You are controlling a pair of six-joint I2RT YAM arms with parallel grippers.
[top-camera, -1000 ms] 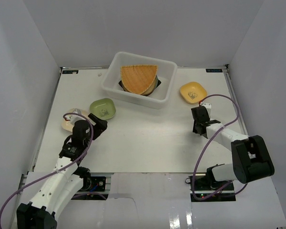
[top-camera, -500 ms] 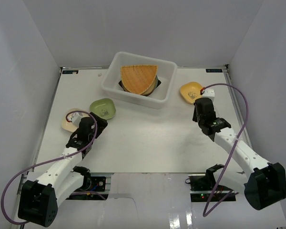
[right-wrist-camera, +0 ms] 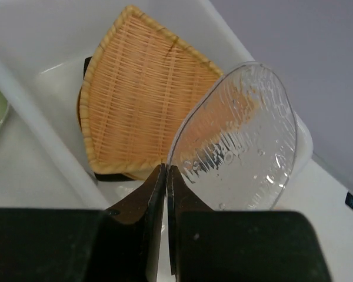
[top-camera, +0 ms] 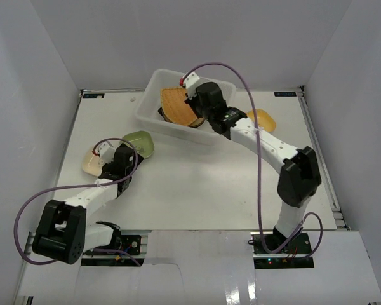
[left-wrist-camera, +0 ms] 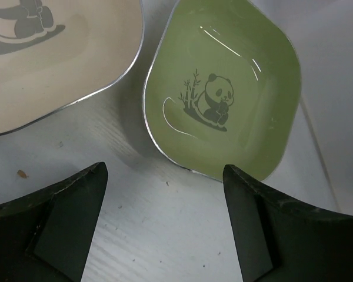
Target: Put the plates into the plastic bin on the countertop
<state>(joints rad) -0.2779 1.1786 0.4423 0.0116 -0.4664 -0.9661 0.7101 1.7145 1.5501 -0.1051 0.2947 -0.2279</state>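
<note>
The white plastic bin (top-camera: 147, 115) stands at the back of the countertop (top-camera: 197, 184). A woven tan fan-shaped plate (top-camera: 173, 105) lies in it on darker plates. My right gripper (top-camera: 200, 105) is over the bin. In the right wrist view it (right-wrist-camera: 166, 170) is shut on the rim of a clear glass plate (right-wrist-camera: 241, 141), held tilted above the woven plate (right-wrist-camera: 141, 100). My left gripper (top-camera: 122, 157) is open and empty, low over the countertop. In the left wrist view it (left-wrist-camera: 165, 223) is just short of the green panda plate (left-wrist-camera: 223, 94) and the cream plate (left-wrist-camera: 53, 59).
A small yellow plate (top-camera: 263, 117) lies right of the bin, partly hidden by my right arm. The green plate (top-camera: 141, 142) and cream plate (top-camera: 91, 162) lie side by side at the left. White walls enclose the countertop, with metal rails along its edges.
My right arm has swung from beside the yellow plate at the right to over the bin. My left gripper has moved forward to the green and cream plates.
</note>
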